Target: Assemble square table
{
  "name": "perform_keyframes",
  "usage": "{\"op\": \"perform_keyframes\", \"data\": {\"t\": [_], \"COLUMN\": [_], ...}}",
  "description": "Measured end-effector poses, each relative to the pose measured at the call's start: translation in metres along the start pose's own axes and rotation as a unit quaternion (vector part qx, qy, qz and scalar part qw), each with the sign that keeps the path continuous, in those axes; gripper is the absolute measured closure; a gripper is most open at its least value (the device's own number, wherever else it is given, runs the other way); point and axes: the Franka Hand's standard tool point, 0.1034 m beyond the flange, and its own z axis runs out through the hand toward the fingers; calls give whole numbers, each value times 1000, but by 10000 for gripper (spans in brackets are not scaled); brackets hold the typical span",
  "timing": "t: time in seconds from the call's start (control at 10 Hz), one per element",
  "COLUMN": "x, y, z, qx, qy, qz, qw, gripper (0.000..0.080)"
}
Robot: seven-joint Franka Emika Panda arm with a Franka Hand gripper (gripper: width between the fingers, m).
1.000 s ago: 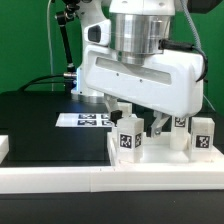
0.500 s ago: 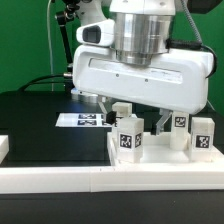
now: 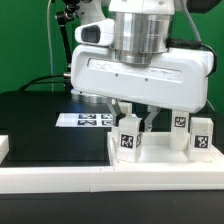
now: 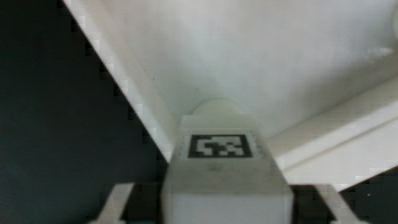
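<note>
On the black table [image 3: 30,125], toward the exterior view's right:

Table top: the white square table top [image 3: 160,158] lies flat at the near edge of the black table, close against the long white rail [image 3: 100,182] that runs along that edge.

Legs: white tagged block legs stand upright on or just behind the top. One leg [image 3: 128,138] stands near the top's corner on the exterior view's left, its marker tag facing the camera. Another leg [image 3: 201,133] stands toward the exterior view's right edge of the top, and a third leg [image 3: 179,130] stands just beside it, partly hidden behind the arm.

Gripper: the gripper [image 3: 136,118] hangs low over the top, under the arm's broad white hand body. Its dark fingers [image 3: 148,122] reach down at the upper part of the leg on the exterior view's left.

Gripper state: the jaws stand partly closed on either side of that leg. The pads already press on it.

Wrist view: the leg [image 4: 221,150] shows end-on between the two fingers, its tag uppermost, with the white top [image 4: 267,60] spreading behind it and the black table [image 4: 63,120] beside.

Marker board: the marker board [image 3: 84,120] lies flat on the black table, behind the top and apart from it.
</note>
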Motion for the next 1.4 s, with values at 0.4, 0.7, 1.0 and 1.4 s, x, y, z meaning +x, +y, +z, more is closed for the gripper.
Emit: {"op": "perform_keyframes", "data": {"t": [0.4, 0.7, 1.0, 1.4], "x": [0, 3, 4, 4], "y": [-1, -3, -2, -2], "z": [0, 1, 1, 1], "qx": [2, 19, 25, 28], "qy": [1, 23, 25, 22], "qz": [88, 220, 299, 416], "qw": [996, 975, 953, 908], "gripper": [509, 509, 509, 509]}}
